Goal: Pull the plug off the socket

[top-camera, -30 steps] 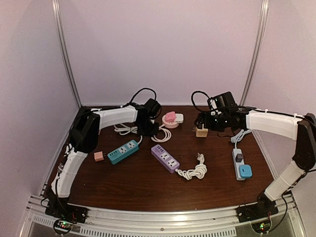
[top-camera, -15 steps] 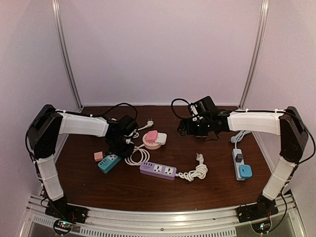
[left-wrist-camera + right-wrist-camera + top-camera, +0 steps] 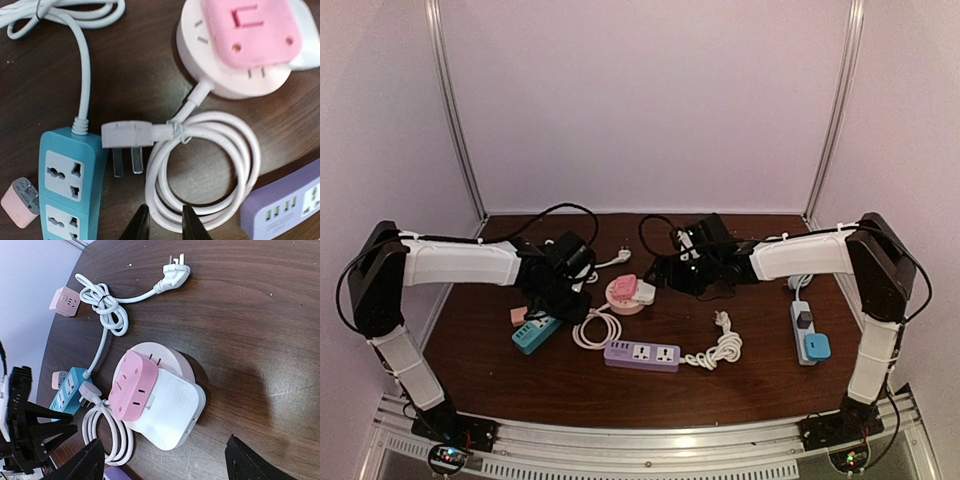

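A round pale-pink socket lies mid-table with a pink adapter and a white block plug plugged into its top. In the right wrist view the pink adapter and the white plug sit side by side on the socket. My right gripper is wide open just right of the white plug, not touching it. My left gripper is slightly open above the socket's coiled white cable, left of the socket.
A teal power strip and a small pink cube lie by the left gripper. A purple strip with a coiled cord lies in front. A white strip with a blue plug is at the right.
The left gripper has moved left and nearer, and the round socket and the strips shifted with it. The right arm has followed leftward to the socket.
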